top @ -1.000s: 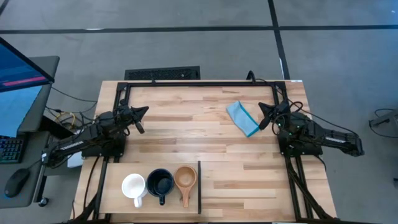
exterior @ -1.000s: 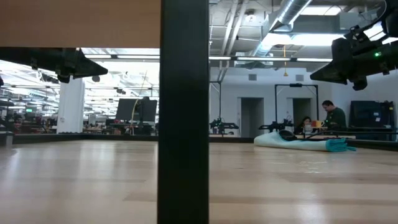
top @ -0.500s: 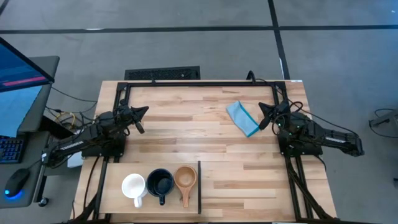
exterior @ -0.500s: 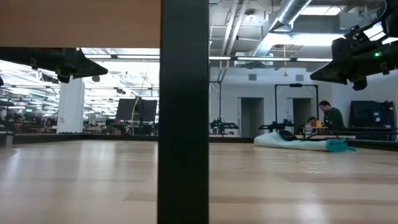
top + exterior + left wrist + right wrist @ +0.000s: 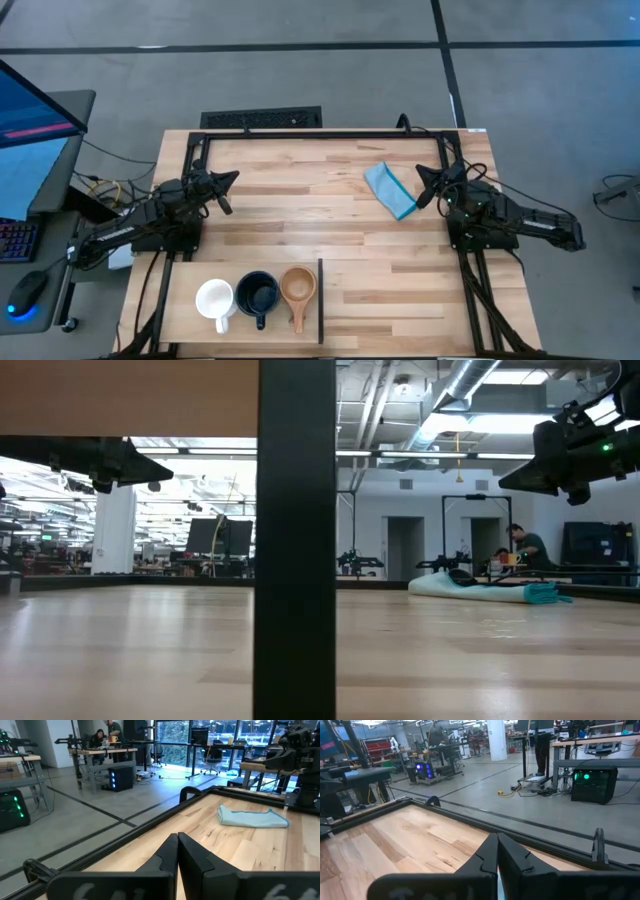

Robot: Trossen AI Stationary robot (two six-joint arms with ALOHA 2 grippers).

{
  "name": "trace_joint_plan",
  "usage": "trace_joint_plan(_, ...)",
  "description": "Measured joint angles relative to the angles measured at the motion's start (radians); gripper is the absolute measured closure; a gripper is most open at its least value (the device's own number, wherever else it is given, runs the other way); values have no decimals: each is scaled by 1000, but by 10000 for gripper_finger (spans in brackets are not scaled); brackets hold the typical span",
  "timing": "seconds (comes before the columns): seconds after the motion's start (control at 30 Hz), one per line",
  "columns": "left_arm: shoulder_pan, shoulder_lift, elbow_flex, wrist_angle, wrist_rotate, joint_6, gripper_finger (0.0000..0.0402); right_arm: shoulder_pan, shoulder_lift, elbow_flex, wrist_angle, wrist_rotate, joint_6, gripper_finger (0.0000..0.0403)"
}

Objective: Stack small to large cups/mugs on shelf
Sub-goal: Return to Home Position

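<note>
We see the white mug (image 5: pixel 214 298), black mug (image 5: pixel 258 293) and wooden cup (image 5: pixel 298 285) in a row on the shelf (image 5: pixel 185 282), with left end effector (image 5: pixel 229 180) and right end effector (image 5: pixel 421 176) both closed, empty.

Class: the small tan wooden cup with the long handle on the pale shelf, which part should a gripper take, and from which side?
Probably its long handle, from straight above. The handle sticks out from the small tan wooden cup clear of its neighbours, while the black mug and the shelf's thin dark upright edge closely flank the bowl, crowding sideways approaches.
</note>
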Motion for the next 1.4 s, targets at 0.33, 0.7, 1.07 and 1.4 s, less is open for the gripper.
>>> trace_joint_plan(0.33, 0, 0, 0, 0, 0, 0, 401, 0, 0, 0, 0, 0, 0, 372)
trace_joint_plan(0.7, 0, 0, 0, 0, 0, 0, 401, 0, 0, 0, 0, 0, 0, 370)
trace_joint_plan(1.07, 0, 0, 0, 0, 0, 0, 401, 0, 0, 0, 0, 0, 0, 369)
trace_joint_plan(1.4, 0, 0, 0, 0, 0, 0, 401, 0, 0, 0, 0, 0, 0, 369)
